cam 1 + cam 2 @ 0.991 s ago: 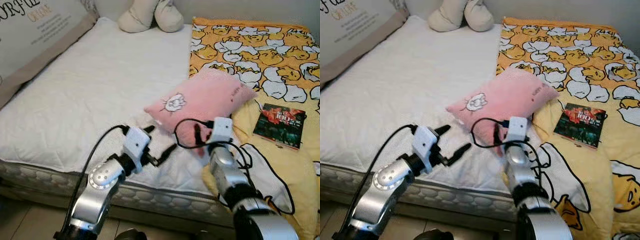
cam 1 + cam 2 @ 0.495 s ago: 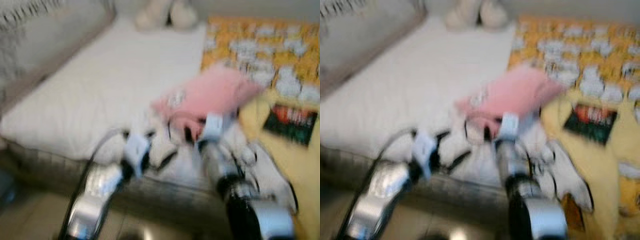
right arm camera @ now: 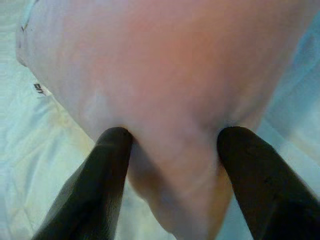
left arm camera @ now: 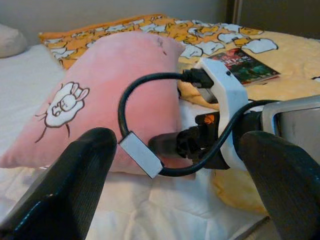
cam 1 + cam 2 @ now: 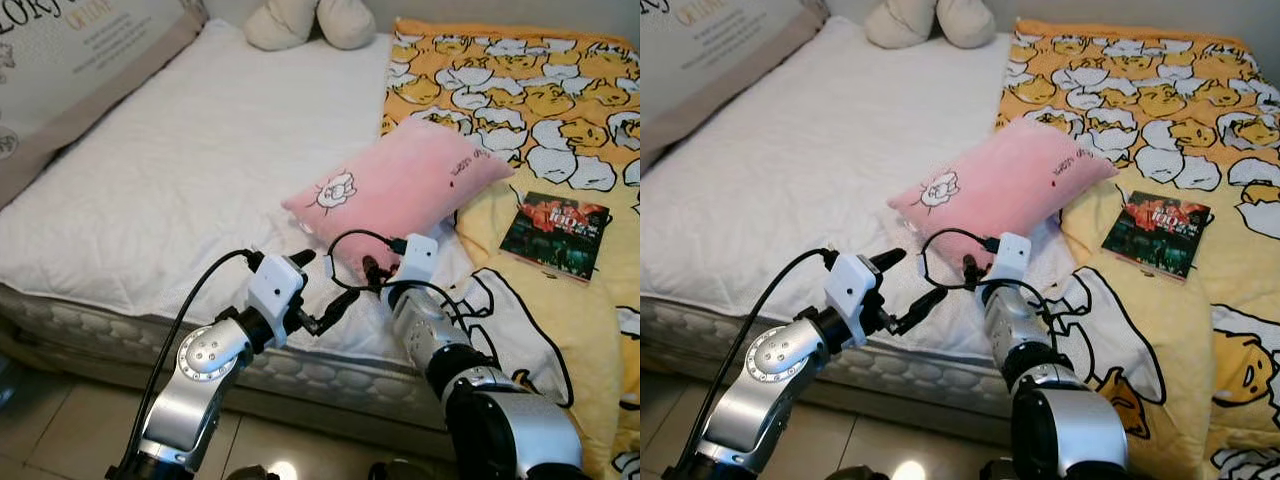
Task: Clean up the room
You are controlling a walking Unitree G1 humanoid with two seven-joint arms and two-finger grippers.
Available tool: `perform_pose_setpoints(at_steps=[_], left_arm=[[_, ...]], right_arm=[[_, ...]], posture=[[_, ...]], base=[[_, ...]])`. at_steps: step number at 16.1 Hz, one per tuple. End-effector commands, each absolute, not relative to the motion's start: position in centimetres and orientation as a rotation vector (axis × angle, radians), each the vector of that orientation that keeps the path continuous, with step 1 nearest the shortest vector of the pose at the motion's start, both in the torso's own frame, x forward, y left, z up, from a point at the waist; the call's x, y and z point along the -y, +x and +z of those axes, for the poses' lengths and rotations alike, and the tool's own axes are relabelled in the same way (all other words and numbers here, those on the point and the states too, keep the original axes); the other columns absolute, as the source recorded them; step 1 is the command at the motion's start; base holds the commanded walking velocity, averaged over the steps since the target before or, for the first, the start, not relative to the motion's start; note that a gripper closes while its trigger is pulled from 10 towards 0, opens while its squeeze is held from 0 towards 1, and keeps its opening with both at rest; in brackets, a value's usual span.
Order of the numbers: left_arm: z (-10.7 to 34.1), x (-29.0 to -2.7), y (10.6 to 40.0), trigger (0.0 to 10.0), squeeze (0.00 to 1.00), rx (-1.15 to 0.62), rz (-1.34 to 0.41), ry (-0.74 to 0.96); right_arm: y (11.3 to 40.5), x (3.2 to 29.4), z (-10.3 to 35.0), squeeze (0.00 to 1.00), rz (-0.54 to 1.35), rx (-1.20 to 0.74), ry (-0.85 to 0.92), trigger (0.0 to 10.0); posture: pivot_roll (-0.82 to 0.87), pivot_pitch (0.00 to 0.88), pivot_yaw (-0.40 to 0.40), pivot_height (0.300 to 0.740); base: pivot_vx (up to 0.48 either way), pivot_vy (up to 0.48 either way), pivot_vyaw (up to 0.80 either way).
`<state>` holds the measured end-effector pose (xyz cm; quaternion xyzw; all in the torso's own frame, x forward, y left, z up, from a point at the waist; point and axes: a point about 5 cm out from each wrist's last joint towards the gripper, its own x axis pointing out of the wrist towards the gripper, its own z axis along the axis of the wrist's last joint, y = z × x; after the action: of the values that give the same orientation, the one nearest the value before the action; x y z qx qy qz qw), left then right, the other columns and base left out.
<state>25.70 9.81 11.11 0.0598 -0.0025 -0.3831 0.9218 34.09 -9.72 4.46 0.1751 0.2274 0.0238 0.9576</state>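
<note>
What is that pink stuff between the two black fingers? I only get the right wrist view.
Observer: It's a pink pillow with a cartoon rabbit on it. The right gripper straddles its near corner, fingers open.
Operator: What is it lying on?
Observer: A white mattress, with its far end resting on a yellow duck-print blanket.
Operator: And the other arm?
Observer: The left gripper hovers open over the mattress edge, just left of the right one.

White mattress (image 5: pixel 180 170), tiled floor (image 5: pixel 60 420)
</note>
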Motion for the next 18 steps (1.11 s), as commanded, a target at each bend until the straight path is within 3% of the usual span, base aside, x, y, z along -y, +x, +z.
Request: perform_pose_setpoints(at_steps=[1,7,11,16,18], left_arm=[[11.2,-10.0,26.1,10.0,0.00,0.000,-0.770,0.136],[11.2,-10.1,26.4,10.0,0.00,0.001,-0.758,0.138],[11.4,-10.0,26.6,10.0,0.00,0.008,-0.754,0.131],[11.4,-9.1,26.7,10.0,0.00,0.016,-0.760,0.091],[11.3,-8.9,26.7,10.0,0.00,0.018,-0.763,0.085]], right_arm=[[34.2,9.2,4.6,0.00,0.060,-0.464,0.376,0.0],[34.5,8.6,5.4,0.00,0.103,-0.413,0.394,0.0],[35.1,9.6,6.5,0.00,0.166,-0.336,0.374,0.0],[35.6,17.8,9.0,0.00,0.134,-0.199,0.234,0.0],[35.5,19.7,9.4,0.00,0.103,-0.194,0.206,0.0]], posture=[[0.02,0.055,0.049,0.740],[0.02,0.047,0.054,0.740],[0.00,0.036,0.051,0.740],[-0.04,0.018,0.045,0.740],[-0.04,0.016,0.043,0.740]], base=[[0.000,0.000,0.00],[0.000,0.000,0.00],[0.000,0.000,0.00],[0.000,0.000,0.00],[0.000,0.000,0.00]])
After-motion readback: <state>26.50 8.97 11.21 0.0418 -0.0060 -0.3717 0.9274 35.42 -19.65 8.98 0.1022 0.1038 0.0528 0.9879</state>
